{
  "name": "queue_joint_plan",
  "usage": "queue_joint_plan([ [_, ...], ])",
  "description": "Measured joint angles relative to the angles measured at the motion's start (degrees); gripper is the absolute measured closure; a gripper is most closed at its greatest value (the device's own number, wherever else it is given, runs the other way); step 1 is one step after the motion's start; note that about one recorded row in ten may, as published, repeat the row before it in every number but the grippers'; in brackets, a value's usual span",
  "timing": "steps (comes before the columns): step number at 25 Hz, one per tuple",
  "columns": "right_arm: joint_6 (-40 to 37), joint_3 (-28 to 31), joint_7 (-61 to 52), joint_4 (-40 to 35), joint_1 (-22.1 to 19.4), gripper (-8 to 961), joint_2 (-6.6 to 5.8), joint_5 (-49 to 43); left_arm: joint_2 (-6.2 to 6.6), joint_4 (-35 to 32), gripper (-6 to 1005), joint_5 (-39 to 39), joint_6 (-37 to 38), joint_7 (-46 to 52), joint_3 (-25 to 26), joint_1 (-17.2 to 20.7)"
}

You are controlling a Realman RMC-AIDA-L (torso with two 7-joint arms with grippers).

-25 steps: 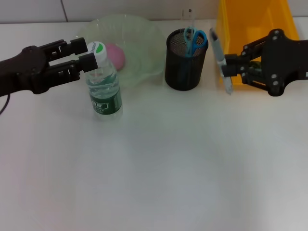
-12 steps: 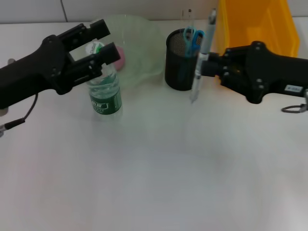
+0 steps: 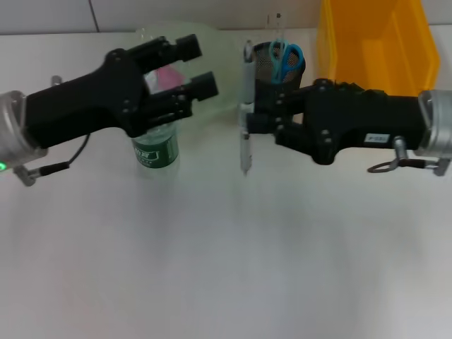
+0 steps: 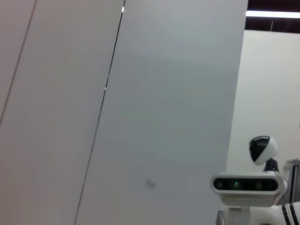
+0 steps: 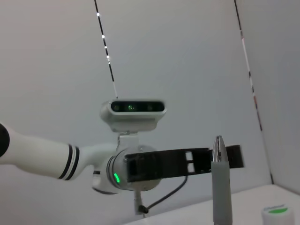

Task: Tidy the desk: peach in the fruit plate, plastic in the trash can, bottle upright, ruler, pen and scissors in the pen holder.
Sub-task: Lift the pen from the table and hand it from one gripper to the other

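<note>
Head view, centre frame: right gripper [image 3: 256, 121] clamps the pen [image 3: 245, 113] mid-barrel, upright, left of the pen holder [image 3: 267, 65] (light, stiff, probably slippery). Left gripper [image 3: 192, 65], jaws spread and empty, hovers over the bottle [image 3: 155, 150].
</note>
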State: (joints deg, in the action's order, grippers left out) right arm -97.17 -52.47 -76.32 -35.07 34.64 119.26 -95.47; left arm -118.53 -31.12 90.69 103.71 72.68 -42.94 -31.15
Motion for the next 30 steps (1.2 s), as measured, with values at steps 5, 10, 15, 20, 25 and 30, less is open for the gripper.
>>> queue_joint_plan([
  [5,0.60,-0.42,0.13,1.72,1.43,844,0.09,0.05,-0.07,0.10,332,-0.13,-1.79,0.10,-1.96,-0.65],
  [10,1.87,-1.15,0.38,3.32,2.64,851,0.10,-0.06,-0.06,0.38,346,-0.13,-1.85,0.17,-2.31,-0.91],
  [15,4.39,-3.66,0.41,3.46,2.89,858,0.15,0.07,-0.10,0.42,361,-0.16,-1.70,0.74,-3.47,-1.11],
  [20,4.95,-4.26,0.43,3.62,3.03,865,0.24,0.18,-0.12,0.49,376,-0.28,-2.11,0.95,-4.61,-1.20],
  [25,4.98,-4.31,0.53,3.66,3.06,871,0.27,0.22,-0.20,0.66,409,-0.34,-3.27,1.03,-4.67,-1.20],
  [30,4.94,-4.31,0.55,3.70,3.07,878,0.27,0.29,-0.14,0.70,498,-0.37,-3.68,1.40,-4.69,-1.08],
])
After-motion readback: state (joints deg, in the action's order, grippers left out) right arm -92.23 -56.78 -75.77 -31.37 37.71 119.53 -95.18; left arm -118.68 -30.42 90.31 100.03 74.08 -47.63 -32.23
